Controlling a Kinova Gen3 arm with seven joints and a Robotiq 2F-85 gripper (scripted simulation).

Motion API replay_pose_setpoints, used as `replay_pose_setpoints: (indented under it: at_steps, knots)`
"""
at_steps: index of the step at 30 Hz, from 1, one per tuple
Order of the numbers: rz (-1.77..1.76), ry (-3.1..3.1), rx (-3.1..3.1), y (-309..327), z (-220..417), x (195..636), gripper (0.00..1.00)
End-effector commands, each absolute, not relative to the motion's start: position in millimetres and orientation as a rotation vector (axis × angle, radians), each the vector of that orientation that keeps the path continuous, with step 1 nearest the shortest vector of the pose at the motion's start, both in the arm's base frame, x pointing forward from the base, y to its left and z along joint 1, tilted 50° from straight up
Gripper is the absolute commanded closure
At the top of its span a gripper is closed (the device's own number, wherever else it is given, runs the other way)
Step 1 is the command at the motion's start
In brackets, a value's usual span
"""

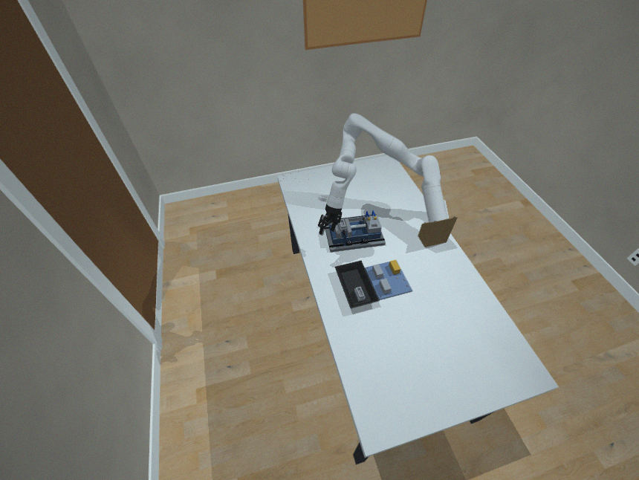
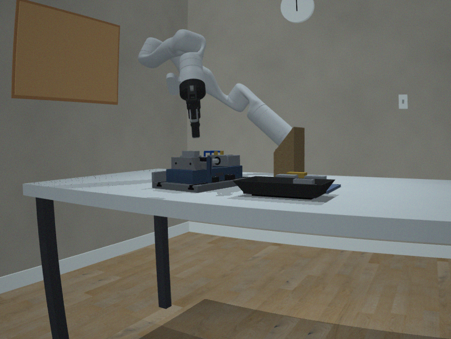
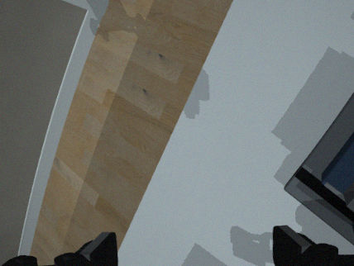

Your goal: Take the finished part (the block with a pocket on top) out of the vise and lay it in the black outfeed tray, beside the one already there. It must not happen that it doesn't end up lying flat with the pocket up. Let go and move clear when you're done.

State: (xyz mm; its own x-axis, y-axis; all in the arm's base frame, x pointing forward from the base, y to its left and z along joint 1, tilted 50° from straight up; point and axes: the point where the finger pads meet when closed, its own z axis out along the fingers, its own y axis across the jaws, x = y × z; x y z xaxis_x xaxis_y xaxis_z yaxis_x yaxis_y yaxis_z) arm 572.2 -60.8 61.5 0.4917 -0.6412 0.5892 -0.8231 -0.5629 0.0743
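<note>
The blue and grey vise (image 1: 356, 236) (image 2: 204, 173) stands on the white table (image 1: 423, 335) (image 2: 255, 208) toward the back. A pale block (image 1: 357, 225) sits between its jaws, and its pocket is too small to make out. The black outfeed tray (image 1: 345, 273) (image 2: 284, 187) lies in front of the vise, with one grey pocketed block (image 1: 359, 294) in its near half. My gripper (image 1: 325, 224) (image 2: 195, 134) (image 3: 194, 248) is open and empty. It points down, well above the vise's left end. In the wrist view only a corner of the vise (image 3: 330, 170) shows at the right edge.
A blue mat (image 1: 400, 287) beside the tray carries two grey blocks (image 1: 378, 270) (image 1: 385, 284) and a yellow block (image 1: 395, 266). The brown arm base (image 1: 437, 231) (image 2: 289, 151) stands to the right of the vise. The table's left edge and the wooden floor (image 3: 126, 121) lie below the gripper.
</note>
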Motion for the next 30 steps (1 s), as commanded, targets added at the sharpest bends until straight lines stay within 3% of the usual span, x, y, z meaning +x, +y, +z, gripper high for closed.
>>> replay_pose_setpoints:
  at_steps: [1, 30]
  knots:
    - [0.735, -1.224, 2.397, -59, 63, 573, 0.0]
    - [0.732, -1.474, 2.169, -73, 80, 542, 0.0]
